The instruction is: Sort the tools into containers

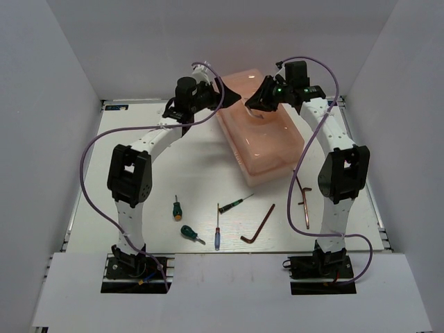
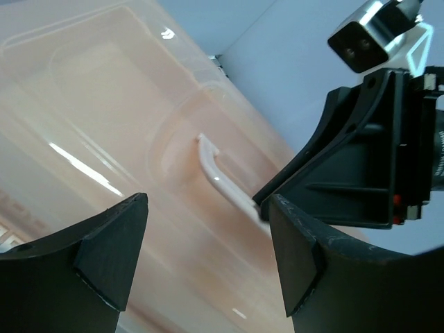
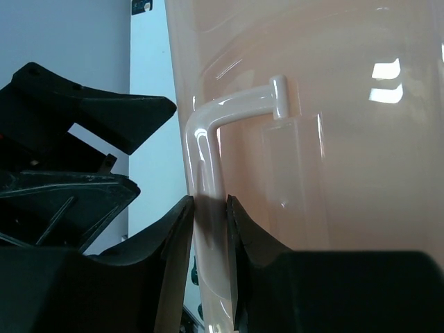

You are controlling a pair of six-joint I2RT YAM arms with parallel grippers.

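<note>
**Fig. 1. Right gripper pinching the lid handle; every tool not yet sorted**

I read the right gripper (image 3: 208, 222) as closed narrow on the white handle (image 3: 208, 139) of the salmon-pink toolbox (image 1: 267, 149); both fingers press the bar near its bend. The left gripper (image 2: 208, 257) hangs wide and holds nothing, just beside the toolbox's far left corner, facing the handle.

The toolbox sits at the far middle of the table (image 1: 159, 159), lid closed as far as I can tell. The tools lie along the near edge: first stubby green screwdriver (image 1: 177, 207); second stubby green screwdriver (image 1: 189, 232); green precision screwdriver (image 1: 236, 202); blue precision screwdriver (image 1: 216, 232); dark hex key (image 1: 260, 225); copper hex key (image 1: 305, 205), nearest the right arm.

Hazards, in my judgement:
- The handle is glossy and thin, so it may slide out of the pinch under a pull.
- If the lid is latched, a lift would drag or tip the whole toolbox rather than open it.
- The two grippers stand close together, so a swing by either could knock the other.
- The purple cable (image 1: 87, 173) loops loosely and could snag.

Writing: none that I can read; a small dark mark at the table's far left corner is too blurred to tell.
</note>
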